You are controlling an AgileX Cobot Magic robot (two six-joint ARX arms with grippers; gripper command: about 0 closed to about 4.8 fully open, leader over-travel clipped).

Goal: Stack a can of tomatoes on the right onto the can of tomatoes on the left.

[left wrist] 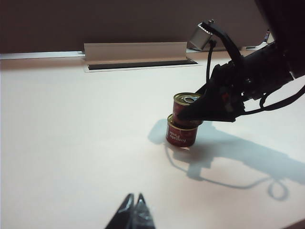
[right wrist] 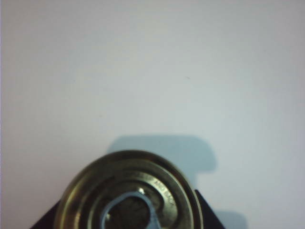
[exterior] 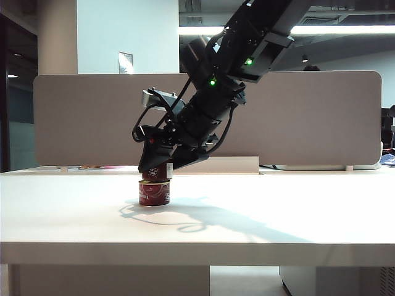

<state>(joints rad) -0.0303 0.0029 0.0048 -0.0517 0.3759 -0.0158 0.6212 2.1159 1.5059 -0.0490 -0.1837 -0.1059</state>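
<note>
Nearest the exterior camera is the front edge of the pale desk (exterior: 197,250), by far the largest thing in view and bare across most of its top. Next in size is the right arm (exterior: 210,111), which slants down from above and reaches across toward the left part of the desk, well back from the front edge. At its end the right gripper (exterior: 162,168) is closed around the upper can of tomatoes (left wrist: 185,107), its fingers clamped on the can's sides; the wrist view confirms this, with the can's gold pull-tab lid (right wrist: 128,195) filling the space directly under the camera. That can sits right over the lower can of tomatoes (exterior: 154,192), which stands upright on the desk. The two look to be touching or very nearly so, with the upper one slightly offset in the left wrist view. Holding from the sides leaves the can's base free to seat on the lid beneath, so the grip likely persists until the stack is squared up. Outside the exterior view, the left gripper (left wrist: 134,215) is held above the desk away from the cans, its fingertips together, out of the way.
</note>
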